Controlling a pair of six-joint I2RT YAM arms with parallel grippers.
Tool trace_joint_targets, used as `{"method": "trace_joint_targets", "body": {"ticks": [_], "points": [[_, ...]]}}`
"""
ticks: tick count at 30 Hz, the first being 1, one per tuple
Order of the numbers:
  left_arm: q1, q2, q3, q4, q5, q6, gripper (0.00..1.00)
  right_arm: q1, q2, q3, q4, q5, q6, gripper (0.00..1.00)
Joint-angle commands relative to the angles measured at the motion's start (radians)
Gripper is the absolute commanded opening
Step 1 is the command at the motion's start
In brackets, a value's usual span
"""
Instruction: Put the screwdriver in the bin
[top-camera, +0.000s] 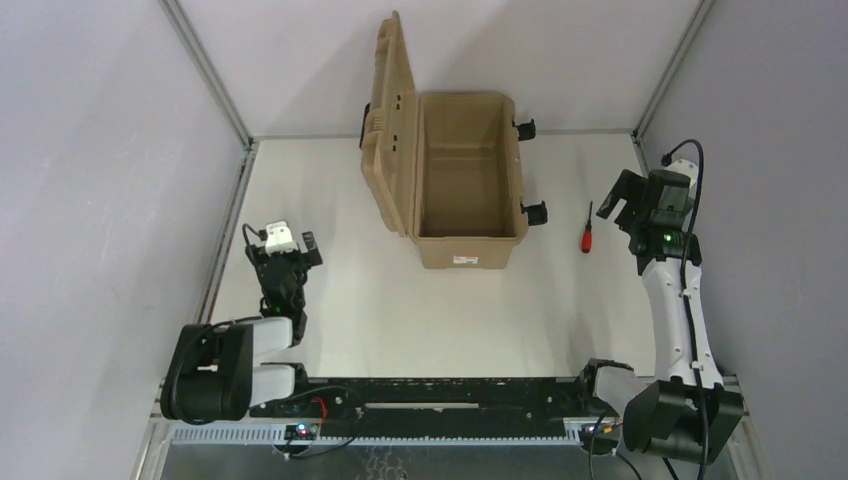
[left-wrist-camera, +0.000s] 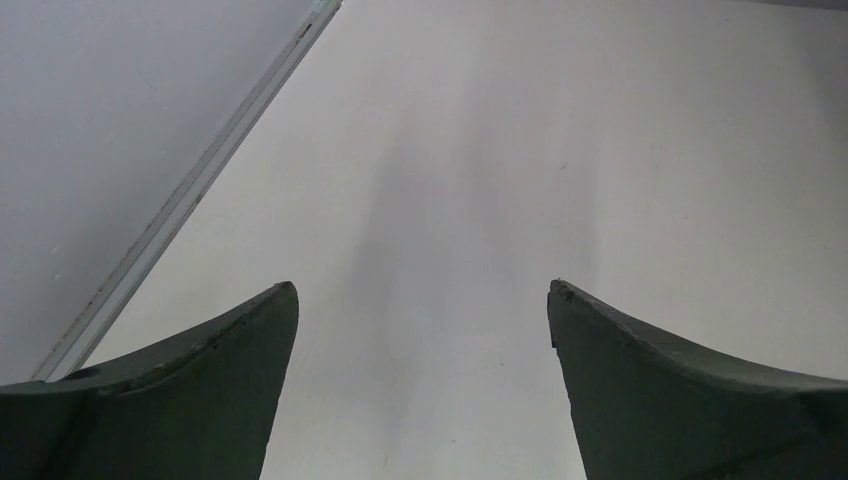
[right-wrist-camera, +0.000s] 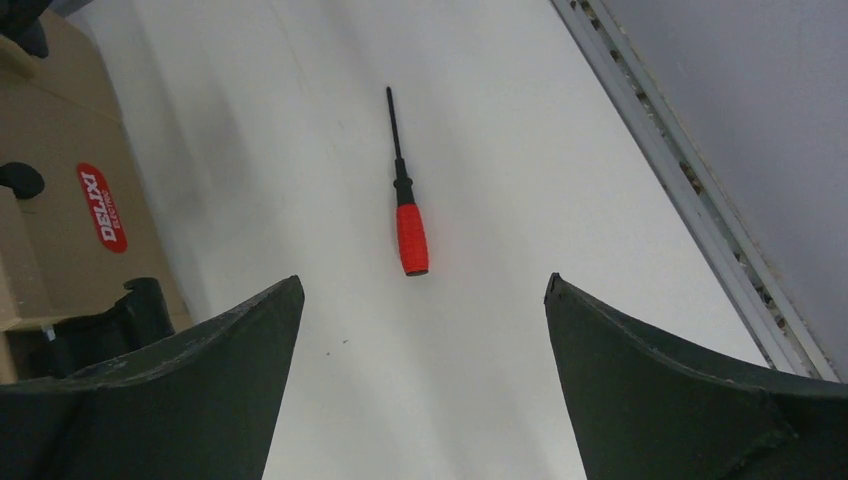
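The screwdriver (top-camera: 587, 234), with a red handle and a thin black shaft, lies on the white table to the right of the bin (top-camera: 465, 245). The bin is a tan case, open and empty, with its ribbed lid standing up on the left. My right gripper (top-camera: 622, 207) hovers just right of the screwdriver, open and empty. In the right wrist view the screwdriver (right-wrist-camera: 409, 225) lies ahead of the open gripper (right-wrist-camera: 422, 290), handle nearest, and the bin's wall (right-wrist-camera: 55, 230) is at the left. My left gripper (top-camera: 290, 258) is open and empty over bare table, as the left wrist view (left-wrist-camera: 422, 290) shows.
Black latches (top-camera: 533, 212) stick out from the bin's right side, towards the screwdriver. A metal rail (right-wrist-camera: 690, 190) and grey walls bound the table on the right; another rail (left-wrist-camera: 190, 195) runs along the left edge.
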Motion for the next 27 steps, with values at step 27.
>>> {"method": "trace_joint_targets", "body": {"ticks": [27], "points": [[0.009,0.003,0.047,0.060,-0.003,-0.001,1.00,0.036,0.866,0.376,-0.001,-0.054,-0.060,0.81]]}}
